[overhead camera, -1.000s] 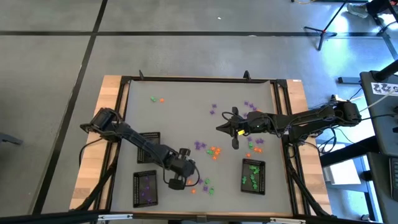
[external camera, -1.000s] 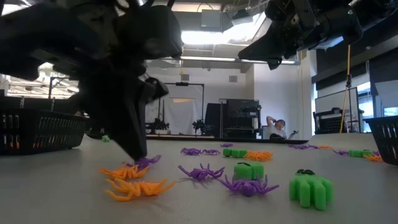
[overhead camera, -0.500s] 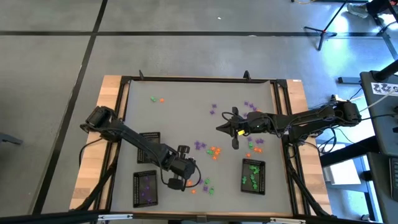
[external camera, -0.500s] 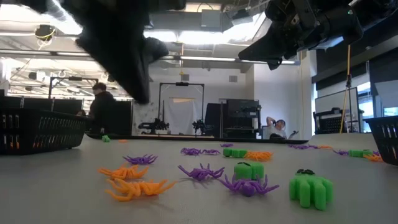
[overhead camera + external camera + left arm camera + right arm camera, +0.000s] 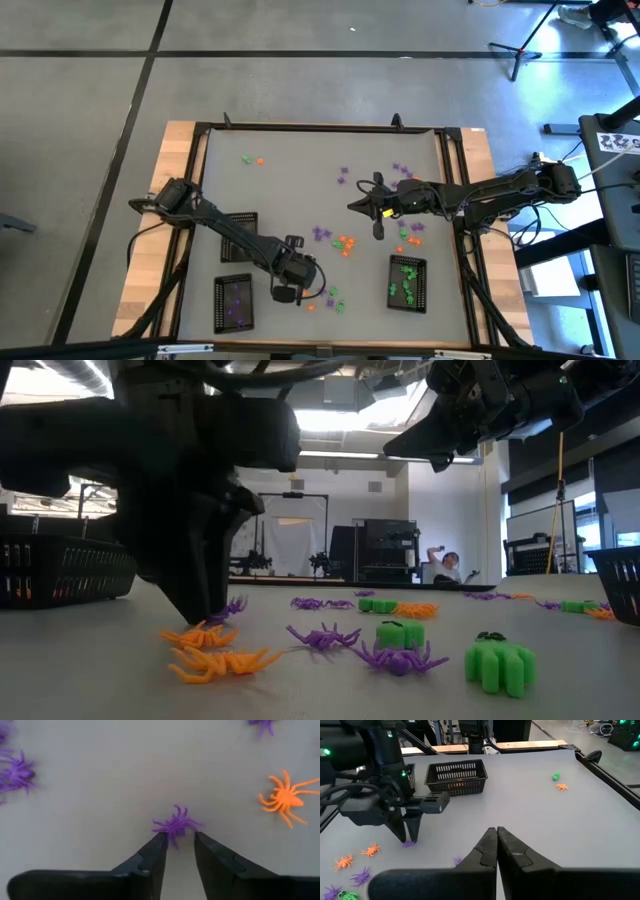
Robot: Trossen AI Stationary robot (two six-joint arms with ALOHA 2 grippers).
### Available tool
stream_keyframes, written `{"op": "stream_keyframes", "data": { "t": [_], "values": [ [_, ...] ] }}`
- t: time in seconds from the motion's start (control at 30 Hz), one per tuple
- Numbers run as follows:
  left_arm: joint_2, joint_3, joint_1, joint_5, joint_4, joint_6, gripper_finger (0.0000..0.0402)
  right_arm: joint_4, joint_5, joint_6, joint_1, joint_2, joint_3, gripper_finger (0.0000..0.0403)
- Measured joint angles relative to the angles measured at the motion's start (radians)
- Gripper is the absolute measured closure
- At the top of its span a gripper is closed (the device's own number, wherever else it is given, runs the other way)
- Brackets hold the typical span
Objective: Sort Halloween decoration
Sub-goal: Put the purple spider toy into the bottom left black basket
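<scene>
We found the left gripper (image 5: 175, 845) down at the table surface, its two fingers parted by a narrow gap, with a purple spider (image 5: 175, 824) lying right at the fingertips. The spider sat just ahead of the gap and centred on it, touching or nearly touching the tips but not yet between them (its legs spread about evenly, so we could pick out no long axis to line up with). An orange spider (image 5: 285, 797) lay off to one side, well clear of the fingers.

From above, the left gripper (image 5: 287, 290) stood near the front of the table, between the tray of purple pieces (image 5: 233, 301) and the small cluster of orange and green bits (image 5: 333, 297). The arm reached out low from the left edge, wrist bent so the fingers pointed straight down.

The right gripper (image 5: 372, 208) waited mid-table with its fingers pressed together, holding nothing, far from this spider; we judged the left arm plainly the nearer one, needing only a slight advance before closing.
</scene>
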Motion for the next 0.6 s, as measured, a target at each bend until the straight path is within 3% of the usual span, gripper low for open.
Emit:
{"op": "stream_keyframes", "data": {
  "t": [0.23, 0.5, 0.6],
  "values": [
    [0.016, 0.003, 0.014, 0.013, -0.008, -0.022, 0.0305, -0.002, 0.0, 0.0, 0.0, 0.0, 0.0, 0.0398],
    [0.016, 0.002, 0.014, 0.002, -0.012, -0.022, 0.0392, -0.002, 0.0, 0.0, 0.0, 0.0, 0.0, 0.0398],
    [0.013, 0.002, 0.014, -0.009, -0.013, -0.023, 0.0399, -0.002, 0.0, 0.0, 0.0, 0.0, 0.0, 0.0398]
  ]
}}
